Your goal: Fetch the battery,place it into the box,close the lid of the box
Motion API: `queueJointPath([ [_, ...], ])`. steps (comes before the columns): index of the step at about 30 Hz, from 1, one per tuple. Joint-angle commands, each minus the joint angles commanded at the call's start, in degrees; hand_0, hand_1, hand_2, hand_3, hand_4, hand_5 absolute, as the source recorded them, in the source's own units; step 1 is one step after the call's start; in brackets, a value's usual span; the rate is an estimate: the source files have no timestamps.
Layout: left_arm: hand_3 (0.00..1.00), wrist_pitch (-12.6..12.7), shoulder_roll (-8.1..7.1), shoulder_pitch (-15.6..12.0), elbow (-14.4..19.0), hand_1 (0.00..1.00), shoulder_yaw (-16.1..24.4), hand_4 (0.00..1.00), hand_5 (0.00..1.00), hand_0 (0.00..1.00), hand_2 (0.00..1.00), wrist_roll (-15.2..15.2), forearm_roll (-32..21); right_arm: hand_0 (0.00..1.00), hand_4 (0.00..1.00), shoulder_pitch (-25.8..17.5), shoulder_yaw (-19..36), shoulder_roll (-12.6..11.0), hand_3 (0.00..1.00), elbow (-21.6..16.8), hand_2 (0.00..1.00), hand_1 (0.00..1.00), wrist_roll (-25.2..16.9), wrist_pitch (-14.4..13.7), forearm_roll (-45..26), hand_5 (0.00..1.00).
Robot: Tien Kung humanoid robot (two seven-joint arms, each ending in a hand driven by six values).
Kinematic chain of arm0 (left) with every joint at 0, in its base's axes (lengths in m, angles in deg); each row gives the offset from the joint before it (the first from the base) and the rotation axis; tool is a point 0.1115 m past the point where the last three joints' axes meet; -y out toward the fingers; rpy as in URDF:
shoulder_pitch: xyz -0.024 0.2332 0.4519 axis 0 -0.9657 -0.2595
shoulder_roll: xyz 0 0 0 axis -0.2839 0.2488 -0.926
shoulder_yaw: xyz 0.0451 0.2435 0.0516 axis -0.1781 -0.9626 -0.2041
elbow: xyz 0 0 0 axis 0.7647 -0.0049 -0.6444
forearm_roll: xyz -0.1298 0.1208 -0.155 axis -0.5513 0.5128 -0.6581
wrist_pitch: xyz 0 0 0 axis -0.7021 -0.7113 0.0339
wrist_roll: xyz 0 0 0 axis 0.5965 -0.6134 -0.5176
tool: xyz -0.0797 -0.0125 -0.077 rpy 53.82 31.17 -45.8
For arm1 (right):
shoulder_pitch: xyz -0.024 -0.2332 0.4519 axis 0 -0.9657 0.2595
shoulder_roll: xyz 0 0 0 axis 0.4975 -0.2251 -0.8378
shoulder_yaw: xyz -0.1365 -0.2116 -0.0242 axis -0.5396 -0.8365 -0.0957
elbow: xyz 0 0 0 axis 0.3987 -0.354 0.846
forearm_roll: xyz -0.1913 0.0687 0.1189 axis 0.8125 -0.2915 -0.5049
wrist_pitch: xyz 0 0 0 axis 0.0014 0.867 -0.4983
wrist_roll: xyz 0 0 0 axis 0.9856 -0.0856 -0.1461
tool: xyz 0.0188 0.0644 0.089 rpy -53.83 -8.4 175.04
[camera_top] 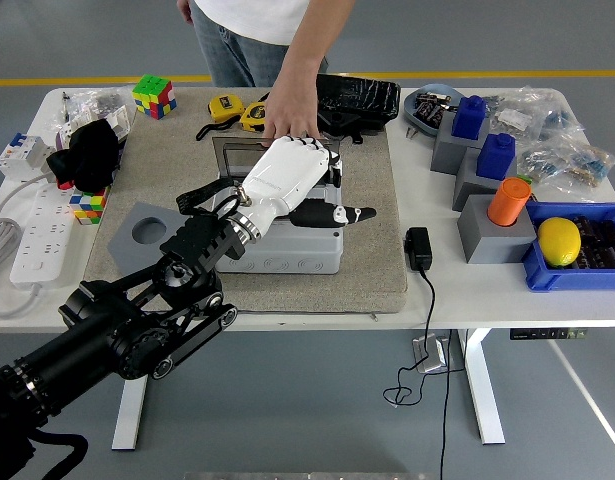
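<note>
Here the left hand (287,180) is held over the grey box (287,250) at the centre of the beige mat (372,240), fingers still bent and thumb extended, nothing seen gripped. The box's clear lid (232,155) is raised at the 12 o'clock side and is steadied by a person's hand (290,112) from the far edge. The box's inside is hidden by the white hand, so the battery cannot be located. At 3 o'clock, a yellow lemon-like object (559,241) is held in a blue bin (587,270), and an orange cylinder (509,201) is seated on a grey block (492,237). Two blue blocks (484,135) are set on grey stands behind it.
</note>
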Motion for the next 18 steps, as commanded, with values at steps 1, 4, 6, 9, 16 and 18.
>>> queueJointPath([
  [1, 0.998, -0.07, -0.11, -0.18, 0.43, 0.998, 0.41, 0.998, 0.998, 0.998, 0.998, -0.07, -0.33, 0.856, 0.998, 0.03, -0.11, 0.00, 0.776, 0.00, 0.742, 0.793, -0.05, -0.01, -0.16, 0.998],
  [4, 0.998, -0.36, -0.31, -0.57, 1.41, 0.998, 1.25, 0.998, 0.998, 0.998, 0.998, 0.10, -0.69, 0.856, 0.998, 0.02, -0.24, 0.04, 0.776, 0.00, 0.742, 0.793, -0.08, 0.00, -0.30, 0.998],
  [6, 0.998, -0.50, -0.47, -0.78, 2.46, 0.998, 1.84, 0.998, 0.998, 0.998, 0.998, 0.26, -0.86, 0.855, 0.998, -0.02, -0.09, 0.11, 0.776, 0.00, 0.743, 0.792, -0.05, 0.04, -0.16, 0.998],
  [9, 0.998, -0.72, -0.69, -0.91, 4.29, 0.998, 2.59, 0.998, 0.998, 0.998, 0.998, 0.57, -0.92, 0.855, 0.998, 0.01, -0.07, 0.15, 0.776, 0.00, 0.743, 0.792, -0.05, 0.08, -0.13, 0.998],
  [16, 0.998, -2.09, -0.72, -0.22, 4.84, 0.998, 3.86, 0.998, 0.998, 0.998, 0.998, 1.44, -1.23, 0.856, 0.998, 0.32, -0.33, 0.03, 0.776, 0.00, 0.743, 0.793, -0.15, -0.01, -0.46, 0.998],
  [18, 0.998, -2.77, -0.90, 0.12, 4.13, 0.998, 4.30, 0.998, 0.998, 0.998, 0.998, 1.55, -1.54, 0.856, 0.998, 0.31, -0.36, 0.03, 0.776, 0.00, 0.743, 0.792, -0.15, -0.02, -0.51, 0.998],
])
